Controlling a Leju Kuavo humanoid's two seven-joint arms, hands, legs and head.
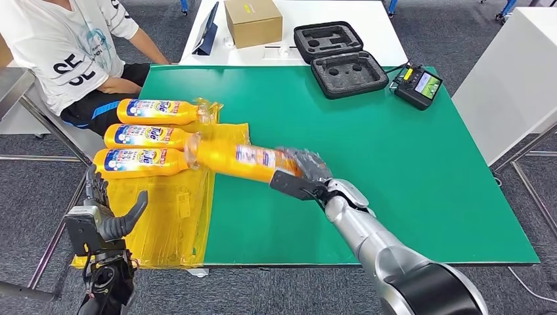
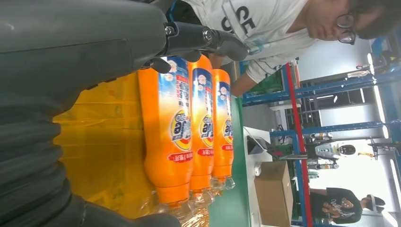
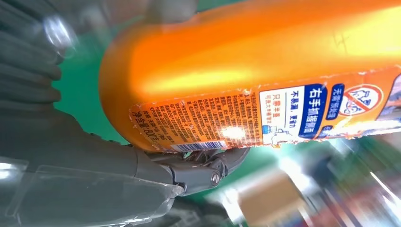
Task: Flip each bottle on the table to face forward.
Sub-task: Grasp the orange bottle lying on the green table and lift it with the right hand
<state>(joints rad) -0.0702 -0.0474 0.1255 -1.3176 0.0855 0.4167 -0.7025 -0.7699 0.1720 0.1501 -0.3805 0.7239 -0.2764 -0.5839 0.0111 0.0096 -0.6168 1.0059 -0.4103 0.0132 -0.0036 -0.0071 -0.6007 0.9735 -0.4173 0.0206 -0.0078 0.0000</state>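
Over the green surface [image 1: 394, 164] — my right hand [image 1: 305, 176] grips the fourth bottle [image 1: 240, 159] by its base.
Back label shows — I should roll the wrist fully, then lay it beside the three front-up bottles [image 1: 141, 136]; left hand [image 1: 105, 220] idle, fingers apart.

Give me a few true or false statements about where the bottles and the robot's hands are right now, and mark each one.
1. The right hand holds an orange bottle by its base. True.
2. Three bottles lie side by side on the yellow sheet. True.
3. The left hand grips one of the bottles. False: it holds nothing, fingers apart, at the table's near left edge.
4. The black foam-lined case is closed. False: it lies open on the green mat.
5. The held bottle shows its barcode label in the right wrist view. True.
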